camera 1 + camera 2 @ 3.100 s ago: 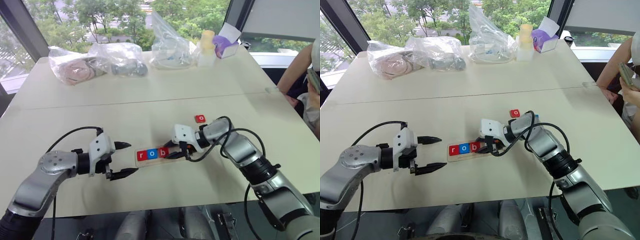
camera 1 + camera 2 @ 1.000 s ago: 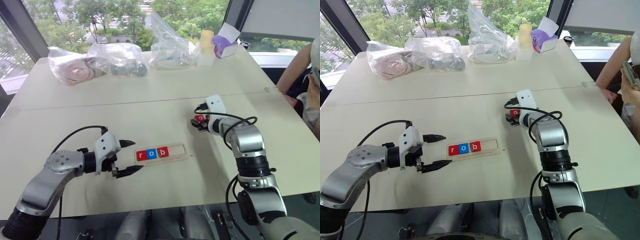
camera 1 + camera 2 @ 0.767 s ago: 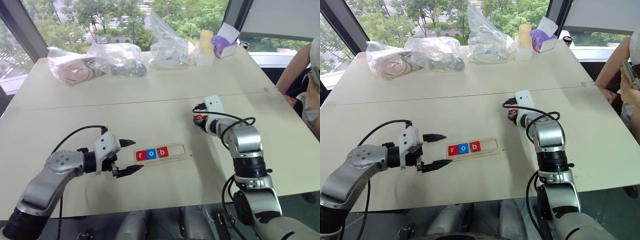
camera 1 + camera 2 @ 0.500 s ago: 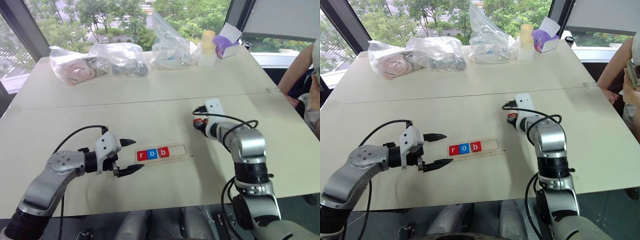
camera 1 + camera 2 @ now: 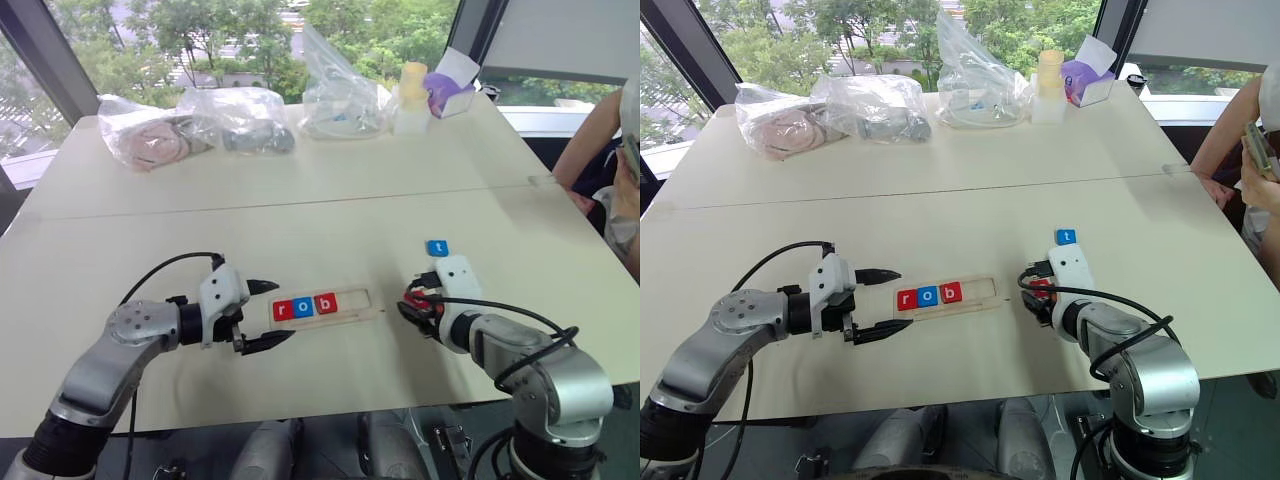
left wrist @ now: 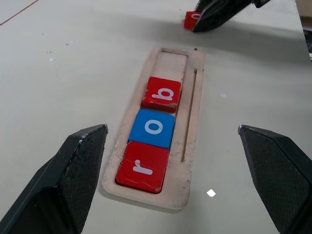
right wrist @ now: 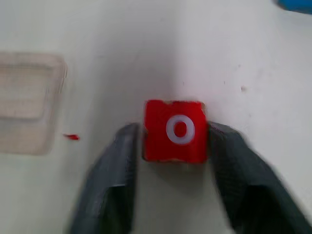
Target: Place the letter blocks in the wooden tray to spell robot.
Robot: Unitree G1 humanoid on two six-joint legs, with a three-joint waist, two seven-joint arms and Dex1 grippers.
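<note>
While flanking red o (image 7: 179,130), right fingers (image 7: 113,170).

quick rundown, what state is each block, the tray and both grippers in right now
wooden tray: flat on table, three slots filled, two empty
r, o, b blocks: seated in tray, spelling rob
red o block: between right gripper's fingers
blue t block: loose on table, beyond right gripper
left gripper: open, empty, at tray's end
right gripper: partly open around red o block

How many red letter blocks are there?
3. The red r and red b sit in the wooden tray, with a blue o between them. The red o is between the right gripper fingers, near the tray's empty end.
</note>
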